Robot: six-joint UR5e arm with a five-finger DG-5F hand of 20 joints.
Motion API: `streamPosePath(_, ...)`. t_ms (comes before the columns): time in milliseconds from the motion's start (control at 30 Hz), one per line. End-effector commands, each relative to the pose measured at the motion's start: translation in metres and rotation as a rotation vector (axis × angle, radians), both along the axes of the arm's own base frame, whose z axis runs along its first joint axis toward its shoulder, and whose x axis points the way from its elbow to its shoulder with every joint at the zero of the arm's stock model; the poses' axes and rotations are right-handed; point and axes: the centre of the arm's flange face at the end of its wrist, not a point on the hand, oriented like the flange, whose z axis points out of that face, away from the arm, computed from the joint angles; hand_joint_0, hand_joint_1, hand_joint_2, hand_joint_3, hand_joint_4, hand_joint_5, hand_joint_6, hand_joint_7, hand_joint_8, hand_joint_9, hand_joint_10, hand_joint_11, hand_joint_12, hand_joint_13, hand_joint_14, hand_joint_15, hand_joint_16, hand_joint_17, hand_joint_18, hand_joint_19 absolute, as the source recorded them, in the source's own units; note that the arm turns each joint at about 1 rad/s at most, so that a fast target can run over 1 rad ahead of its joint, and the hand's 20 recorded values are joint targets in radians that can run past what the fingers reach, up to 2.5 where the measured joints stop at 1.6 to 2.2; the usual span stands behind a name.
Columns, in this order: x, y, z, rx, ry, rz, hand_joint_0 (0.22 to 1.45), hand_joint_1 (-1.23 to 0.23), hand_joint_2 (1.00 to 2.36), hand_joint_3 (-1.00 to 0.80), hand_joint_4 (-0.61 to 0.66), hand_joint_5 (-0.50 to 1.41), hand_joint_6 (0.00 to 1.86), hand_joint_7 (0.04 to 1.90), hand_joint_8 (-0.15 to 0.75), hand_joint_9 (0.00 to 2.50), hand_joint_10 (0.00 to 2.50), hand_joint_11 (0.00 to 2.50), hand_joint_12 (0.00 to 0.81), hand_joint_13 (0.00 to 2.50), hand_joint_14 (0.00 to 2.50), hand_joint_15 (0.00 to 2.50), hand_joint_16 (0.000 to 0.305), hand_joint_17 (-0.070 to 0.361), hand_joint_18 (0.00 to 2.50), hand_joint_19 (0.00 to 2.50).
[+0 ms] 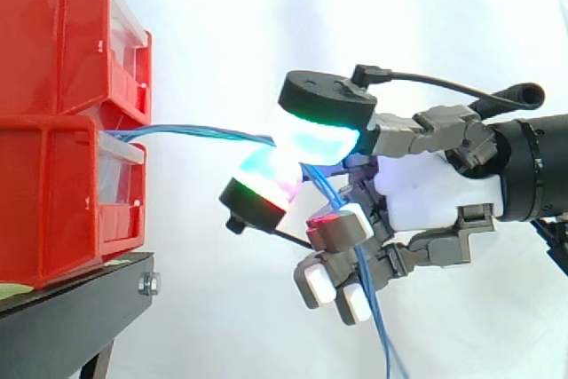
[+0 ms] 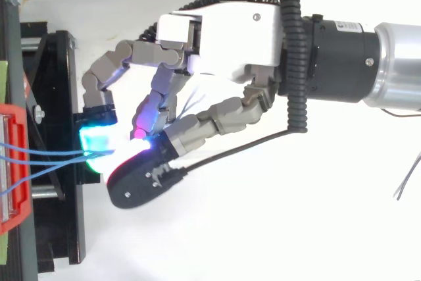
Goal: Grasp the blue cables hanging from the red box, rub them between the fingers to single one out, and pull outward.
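Thin blue cables (image 1: 200, 134) run out of the lower red box (image 1: 62, 193) toward the right. My hand (image 1: 417, 185) has its glowing pads (image 1: 315, 139) pinched on them a short way from the box. Past the pinch the cables drop down behind the curled lower fingers (image 1: 342, 230) and hang toward the bottom edge. In the top view the blue cables (image 2: 46, 157) fan out from the box front (image 2: 14, 162) and meet at the cyan pad (image 2: 99, 141) of the hand (image 2: 223, 37).
A second red box (image 1: 71, 33) is stacked on the lower one. Both rest on a black stand (image 1: 80, 295), also seen from above as the stand (image 2: 62, 162). A white curtain is behind.
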Motion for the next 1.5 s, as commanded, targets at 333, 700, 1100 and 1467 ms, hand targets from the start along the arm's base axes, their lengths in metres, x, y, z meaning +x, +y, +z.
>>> streamPosePath(333,-0.005,0.000,-0.004,0.034,0.042,0.000,0.65,-0.84,1.00,-0.50,0.01,-0.15,0.91,0.98,0.301,1.26,0.03,1.02,0.380,0.99,0.03,0.70,0.049,0.109,0.85,0.80)
streamPosePath(700,-0.005,0.000,-0.004,0.035,0.041,0.000,0.53,-0.66,1.00,-0.50,0.05,-0.14,0.89,1.00,0.319,1.28,0.03,0.99,0.405,1.01,0.03,0.72,0.055,0.123,0.88,0.82)
streamPosePath(1100,-0.003,-0.001,0.000,0.033,0.035,-0.004,0.50,-0.55,1.00,-0.50,0.08,-0.14,0.85,0.95,0.337,1.28,0.02,0.98,0.418,1.03,0.02,0.72,0.058,0.131,0.89,0.83)
streamPosePath(1467,0.001,-0.004,0.013,0.040,0.007,-0.006,0.59,-0.59,1.01,-0.32,0.07,-0.14,0.86,1.01,0.337,1.29,0.02,0.98,0.423,1.03,0.02,0.70,0.059,0.132,0.89,0.82)
